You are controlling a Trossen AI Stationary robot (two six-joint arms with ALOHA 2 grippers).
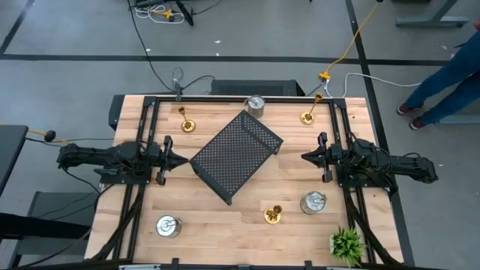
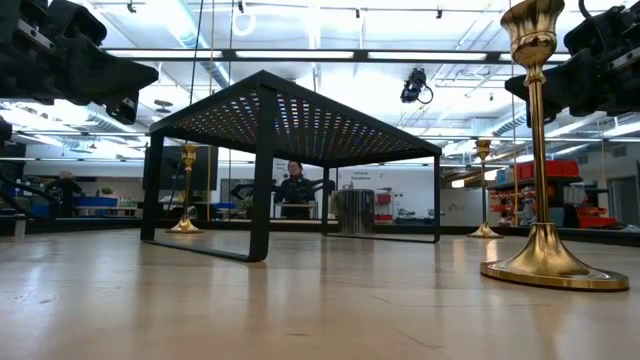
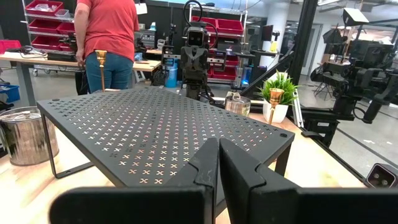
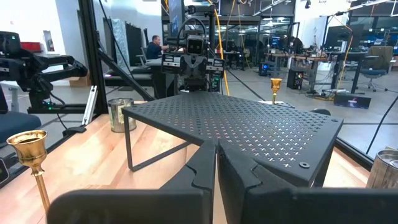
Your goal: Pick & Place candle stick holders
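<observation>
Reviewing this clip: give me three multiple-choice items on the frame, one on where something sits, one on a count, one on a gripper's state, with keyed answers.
1. Where does the black perforated tray stand?
A. Mid-table, between the two arms
B. On the floor
C. Beside the green plant

2. How many gold candle stick holders are on the table?
A. One
B. Three
C. Five

3. How are the left gripper's fingers set?
A. Wide open
B. Shut on a silver holder
C. Shut, holding nothing

Answers:
1. A, the high view shows it at the centre, with an arm on each side.
2. B, one at the far left, one at the far right, one at the near edge.
3. C, the left gripper shows its fingers pressed together with nothing between them.
</observation>
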